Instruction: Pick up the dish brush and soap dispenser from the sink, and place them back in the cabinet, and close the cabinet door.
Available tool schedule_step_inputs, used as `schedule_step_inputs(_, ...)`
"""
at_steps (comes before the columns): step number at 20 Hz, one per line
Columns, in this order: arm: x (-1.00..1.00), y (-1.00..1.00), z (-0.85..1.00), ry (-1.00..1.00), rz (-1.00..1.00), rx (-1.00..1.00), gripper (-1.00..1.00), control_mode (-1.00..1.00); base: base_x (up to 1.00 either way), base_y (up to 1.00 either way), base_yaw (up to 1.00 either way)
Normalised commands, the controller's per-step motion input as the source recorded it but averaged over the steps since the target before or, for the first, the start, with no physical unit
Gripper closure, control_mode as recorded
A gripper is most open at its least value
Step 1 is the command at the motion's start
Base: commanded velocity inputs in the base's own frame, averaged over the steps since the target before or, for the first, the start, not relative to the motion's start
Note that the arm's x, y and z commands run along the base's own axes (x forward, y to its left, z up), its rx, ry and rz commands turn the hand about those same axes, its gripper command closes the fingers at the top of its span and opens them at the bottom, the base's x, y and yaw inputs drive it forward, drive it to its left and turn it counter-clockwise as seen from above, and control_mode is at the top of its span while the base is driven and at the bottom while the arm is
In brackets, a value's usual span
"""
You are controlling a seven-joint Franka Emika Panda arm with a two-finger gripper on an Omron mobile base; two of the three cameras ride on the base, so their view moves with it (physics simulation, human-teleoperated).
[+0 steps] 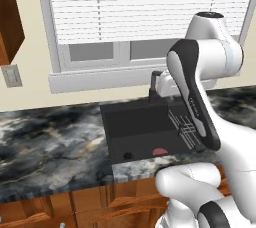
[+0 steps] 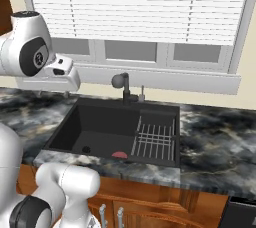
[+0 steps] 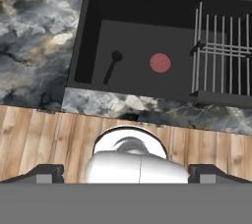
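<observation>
The dish brush [image 3: 160, 63] lies on the floor of the sink [image 3: 142, 7], and what I see of it from my hand camera is its round black head and thin dark handle, toward the left end of the basin and nearer the front wall than the back. From the left base view a separate round reddish-pink disc sits against the front edge of the basin, partly cut off by the rim. To one side of it, apart from it, is the small round black head of the brush, with its thin dark handle running off it. On the other side of the disc the wire rack [image 3: 221, 51] fills the end of the sink, its bars near the disc but not touching it. The dark faucet [image 2: 122, 84] stands at the back rim, under the window with its white blinds [image 2: 140, 2].

The grey-black marbled table [image 3: 34, 36] wraps around the basin. Wooden drawer fronts [image 1: 80, 204] run below its front edge. Up on the wall to the left, a corner of the reddish-brown cabinet [image 1: 10, 17] hangs above a pale light switch [image 1: 11, 76].

My end effector [image 3: 128, 174] is released: its two dark fingertips [image 3: 47, 173] stand wide apart with nothing held between them. It hangs high, out in front of the table and looking down, with the plank floor [image 3: 39, 139] beneath it, well apart from the brush.
</observation>
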Motion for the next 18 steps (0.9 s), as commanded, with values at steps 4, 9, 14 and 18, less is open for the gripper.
schedule_step_inputs(4, 0.28, 0.08, -0.01, 0.00, 0.00, 0.00, -1.00, -1.00, 0.00, 0.00, 0.00)
schedule_step_inputs(9, 0.35, 0.05, 0.00, 0.00, 0.00, 0.00, -1.00, -1.00, 0.00, 0.00, 0.00)
schedule_step_inputs(14, 0.33, 0.01, 0.00, 0.02, 0.01, 0.02, -1.00, -1.00, 0.00, 0.00, 0.00)
schedule_step_inputs(18, 0.34, 0.00, 0.00, 0.04, 0.02, 0.03, -1.00, -1.00, 0.00, 0.00, 0.00)
